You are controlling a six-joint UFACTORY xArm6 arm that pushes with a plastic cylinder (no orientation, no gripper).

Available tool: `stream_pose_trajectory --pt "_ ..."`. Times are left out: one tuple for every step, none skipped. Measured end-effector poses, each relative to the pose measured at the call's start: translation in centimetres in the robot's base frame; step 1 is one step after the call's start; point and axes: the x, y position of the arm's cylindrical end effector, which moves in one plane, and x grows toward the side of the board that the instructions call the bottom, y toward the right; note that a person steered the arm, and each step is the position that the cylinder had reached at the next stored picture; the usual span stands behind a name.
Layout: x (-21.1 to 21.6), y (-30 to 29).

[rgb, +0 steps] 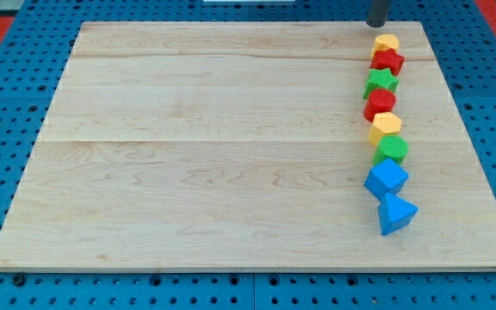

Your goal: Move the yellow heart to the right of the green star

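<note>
The blocks stand in one column near the board's right edge. The yellow heart is at the top of the column. A red star sits just below it and touches it. The green star is directly below the red star. My tip is at the board's top edge, just above and slightly left of the yellow heart, a small gap away from it.
Below the green star come a red round block, a yellow hexagon, a green round block, a blue cube and a blue triangle. The wooden board lies on a blue pegboard.
</note>
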Motion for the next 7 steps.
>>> stream_pose_trajectory --pt "6.5 1.6" --pt "10.2 3.6" --pt "11.9 4.6" --pt "13.0 2.0" --pt "13.1 -3.5" --pt "13.1 -6.8" --pt "13.0 -3.1"
